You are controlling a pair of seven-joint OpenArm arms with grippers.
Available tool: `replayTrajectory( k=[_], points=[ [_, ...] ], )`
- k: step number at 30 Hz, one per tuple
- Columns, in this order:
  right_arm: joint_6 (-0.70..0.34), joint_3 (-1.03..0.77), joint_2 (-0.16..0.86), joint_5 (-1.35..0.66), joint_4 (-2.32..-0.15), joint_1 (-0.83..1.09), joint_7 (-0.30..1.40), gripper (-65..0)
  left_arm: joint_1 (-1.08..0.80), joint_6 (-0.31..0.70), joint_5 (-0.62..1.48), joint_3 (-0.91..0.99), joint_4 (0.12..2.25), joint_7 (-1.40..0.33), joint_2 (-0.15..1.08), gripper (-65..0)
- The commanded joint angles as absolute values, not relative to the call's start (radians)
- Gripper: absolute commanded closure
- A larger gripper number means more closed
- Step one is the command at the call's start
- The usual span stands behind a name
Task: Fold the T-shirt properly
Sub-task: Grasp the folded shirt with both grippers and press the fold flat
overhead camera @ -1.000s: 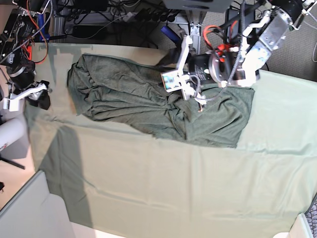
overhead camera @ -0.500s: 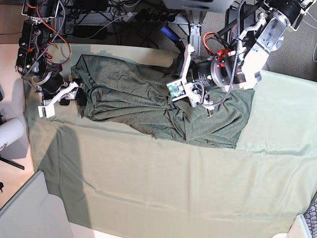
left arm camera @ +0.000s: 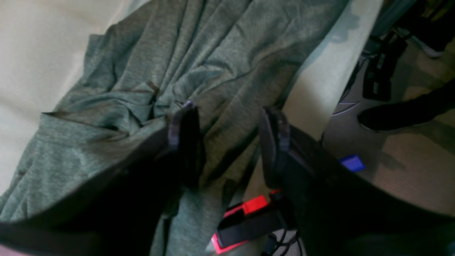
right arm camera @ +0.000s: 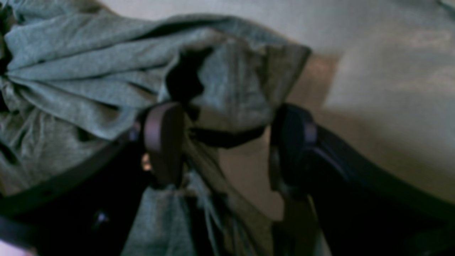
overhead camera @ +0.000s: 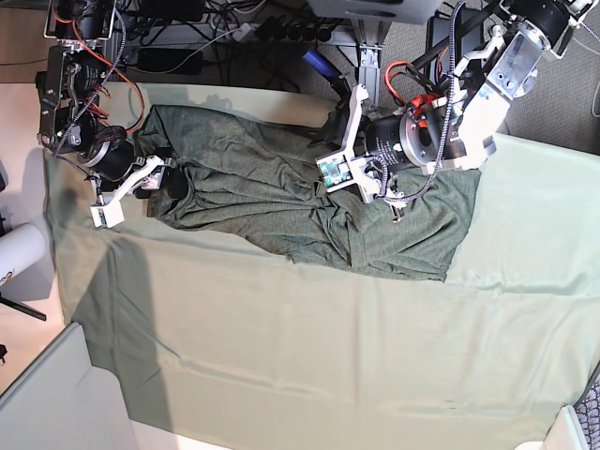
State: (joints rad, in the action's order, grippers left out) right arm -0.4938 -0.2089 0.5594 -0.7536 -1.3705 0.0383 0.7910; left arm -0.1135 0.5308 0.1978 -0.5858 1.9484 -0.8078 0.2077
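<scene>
Right gripper (overhead camera: 161,178) gapes wide at the shirt's (overhead camera: 281,197) nine-o'clock end, holding nothing. Left gripper (left arm camera: 227,142), part open, hangs empty over its twelve-o'clock edge. The shirt's long axis runs nine to three.

Our surface (overhead camera: 309,356), draped in a pale cream-beige cloth (overhead camera: 525,234).
Beyond its far edge we see grey carpet (overhead camera: 562,103) and tangled black cables (overhead camera: 187,28); a pale board (overhead camera: 52,403) leans at its near-left corner.
</scene>
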Motion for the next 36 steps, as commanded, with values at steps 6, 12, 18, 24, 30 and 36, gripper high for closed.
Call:
replayTrajectory(
  k=[6, 12, 18, 24, 30, 36],
  points=[
    [-0.522, -0.214, 0.579, -0.821, -1.385, 0.031, 0.835, -40.3, -0.103, 0.523, 0.209, -0.581, 1.964, -0.789, 0.218, -29.9],
    [-0.531, -0.214, 0.579, -0.837, -1.385, 0.062, 0.838, -40.0, -0.102, 0.523, 0.208, -0.581, 1.964, -0.782, 0.241, -29.9],
    [-0.566, -0.214, 0.579, -0.904, -1.385, 0.078, 0.863, -40.1, -0.102, 0.523, 0.209, -0.581, 1.964, -0.782, 0.251, -29.9],
    [-0.577, -0.214, 0.579, -0.958, -1.386, 0.078, 0.889, -40.1, -0.102, 0.523, 0.209, -0.581, 1.964, -0.782, 0.253, -29.9],
    [-0.581, -0.214, 0.579, -0.970, -1.391, 0.078, 0.899, -40.0, -0.102, 0.523, 0.209, -0.581, 1.964, -0.781, 0.252, -29.9],
    [-0.581, -0.214, 0.579, -0.981, -1.408, 0.078, 0.907, -40.0, -0.102, 0.523, 0.209, -0.581, 1.964, -0.781, 0.253, -29.9]
  ],
)
